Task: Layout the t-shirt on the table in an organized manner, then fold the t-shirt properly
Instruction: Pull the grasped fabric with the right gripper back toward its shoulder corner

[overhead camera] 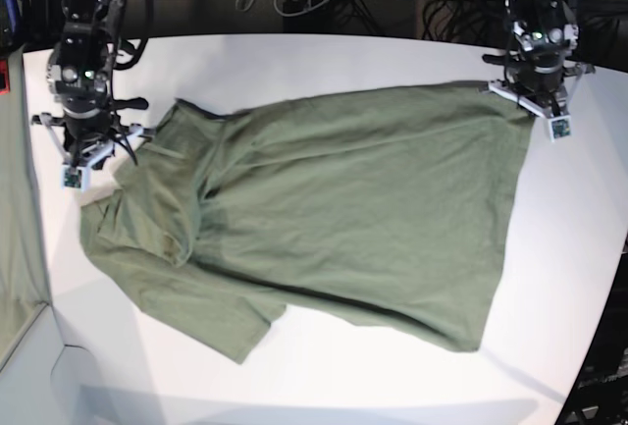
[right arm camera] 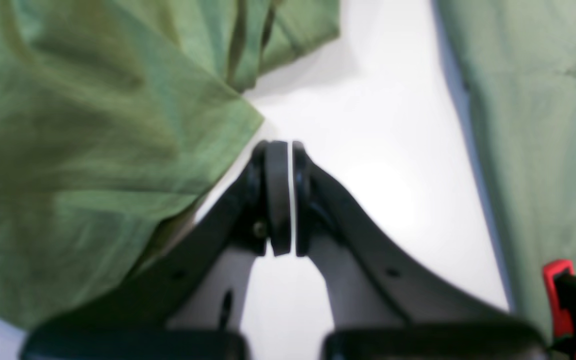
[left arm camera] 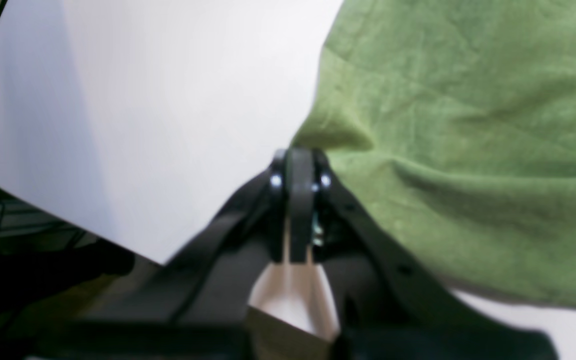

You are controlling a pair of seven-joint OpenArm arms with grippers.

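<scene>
Shirt (overhead camera: 353,209) lies spread over the table (overhead camera: 294,62), mostly flat through the body but bunched and doubled over at the collar-and-sleeve end, which sits toward the right arm's side. That crumpling is why layout looks unfinished: the hem end is fairly smooth, the other end needs pulling out before any fold.

Left gripper (left arm camera: 300,155) sits at the shirt's far hem corner, its fingers pressed together with a pinch of green cloth rising to the tips, so it appears to be clamped on the shirt's edge, probably to anchor or tension that corner.

Right gripper (right arm camera: 285,150) is at the shirt's opposite far corner, by the shoulder. Its fingers are closed to a hairline slit with bare table showing through; the cloth lies just beside them, not between them, so it holds nothing. It likely needs to reopen and take the sleeve edge.
</scene>
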